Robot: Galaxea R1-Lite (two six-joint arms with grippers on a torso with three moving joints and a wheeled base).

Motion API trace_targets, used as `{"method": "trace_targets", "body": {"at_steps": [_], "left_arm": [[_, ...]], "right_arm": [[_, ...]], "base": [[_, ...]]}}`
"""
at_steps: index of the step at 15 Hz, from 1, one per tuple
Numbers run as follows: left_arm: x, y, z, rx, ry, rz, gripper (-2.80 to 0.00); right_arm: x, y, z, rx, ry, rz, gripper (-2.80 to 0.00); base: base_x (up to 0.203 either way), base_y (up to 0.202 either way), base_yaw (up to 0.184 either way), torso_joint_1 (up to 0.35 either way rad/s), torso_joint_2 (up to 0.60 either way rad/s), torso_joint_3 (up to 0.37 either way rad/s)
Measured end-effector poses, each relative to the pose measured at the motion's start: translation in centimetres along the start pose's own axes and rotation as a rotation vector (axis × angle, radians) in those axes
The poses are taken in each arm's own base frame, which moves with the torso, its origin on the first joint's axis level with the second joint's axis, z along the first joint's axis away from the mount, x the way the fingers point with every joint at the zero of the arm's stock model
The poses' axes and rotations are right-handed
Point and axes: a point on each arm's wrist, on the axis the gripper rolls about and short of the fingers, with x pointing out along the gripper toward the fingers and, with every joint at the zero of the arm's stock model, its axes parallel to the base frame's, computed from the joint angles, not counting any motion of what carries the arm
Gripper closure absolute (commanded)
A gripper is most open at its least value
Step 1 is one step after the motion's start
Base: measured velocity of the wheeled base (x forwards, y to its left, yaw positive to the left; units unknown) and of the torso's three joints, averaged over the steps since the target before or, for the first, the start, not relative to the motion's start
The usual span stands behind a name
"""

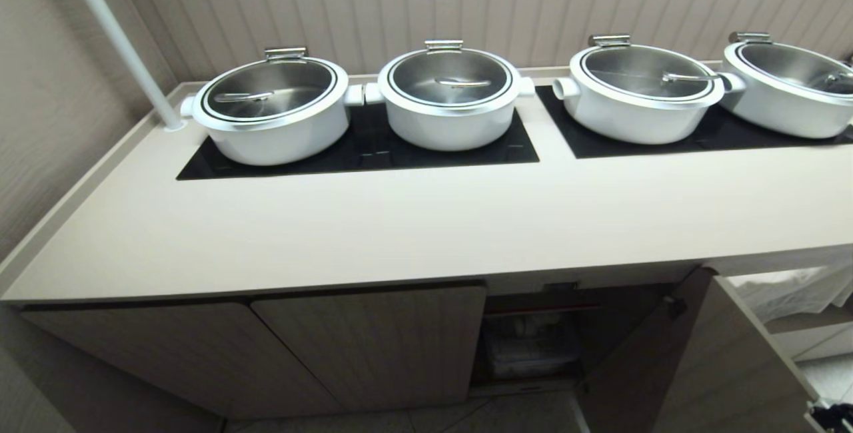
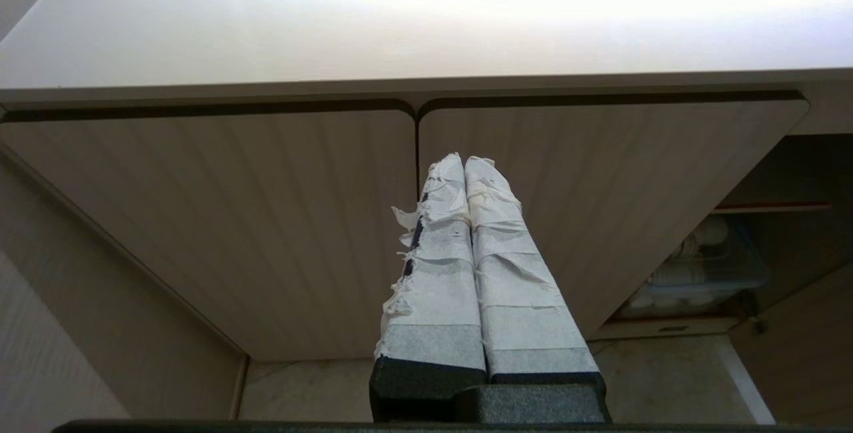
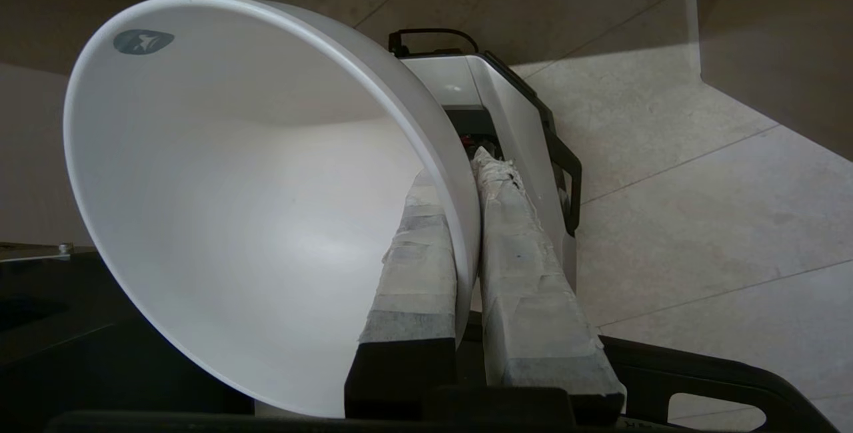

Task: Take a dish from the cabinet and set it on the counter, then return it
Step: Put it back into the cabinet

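Small plain white round ceramic bowl clamped at rim by right gripper, low over tiled floor. Step: transfer from open beige ribbed cabinet, lower centre-right. Next: raise, set on smooth beige tabletop, front strip. Left gripper closed, empty.

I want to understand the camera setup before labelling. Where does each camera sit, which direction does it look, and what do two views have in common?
Head view: from the robot's head, looking forward and down on the counter with four lidded pots; no arm shows.
Left wrist view: behind the left gripper, its fingers shut, facing the cabinet doors.
Right wrist view: behind the right gripper, looking down at the tiled floor; its fingers pinch the dish by the rim.
Shared: head and left wrist views both show the open compartment.
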Motion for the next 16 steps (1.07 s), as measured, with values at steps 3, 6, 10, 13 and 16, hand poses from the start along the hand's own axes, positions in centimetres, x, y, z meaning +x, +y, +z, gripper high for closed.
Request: {"method": "trace_targets", "body": {"at_steps": [3, 6, 10, 13, 16], "left_arm": [[0.00, 0.00, 0.00, 0.000, 0.000, 0.000, 0.00], [0.00, 0.00, 0.00, 0.000, 0.000, 0.000, 0.00], [0.00, 0.00, 0.01, 0.000, 0.000, 0.000, 0.00], [-0.01, 0.00, 0.03, 0.000, -0.002, 0.000, 0.00], [0.00, 0.00, 0.02, -0.001, -0.001, 0.000, 0.00]], "right_arm": [[0.02, 0.01, 0.00, 0.000, 0.002, 0.000, 0.00], [0.03, -0.01, -0.04, 0.001, 0.007, -0.002, 0.00], [0.05, 0.02, -0.06, -0.001, 0.010, 0.001, 0.00], [0.05, 0.06, -0.07, 0.003, 0.012, 0.003, 0.00], [0.06, 0.11, -0.10, 0.002, 0.015, 0.007, 0.00]], "base": [[0.000, 0.000, 0.000, -0.081, 0.17, 0.089], [0.000, 0.000, 0.000, -0.083, 0.18, 0.099], [0.000, 0.000, 0.000, -0.108, 0.23, 0.116], [0.000, 0.000, 0.000, -0.135, 0.28, 0.148], [0.000, 0.000, 0.000, -0.141, 0.30, 0.165]]}}
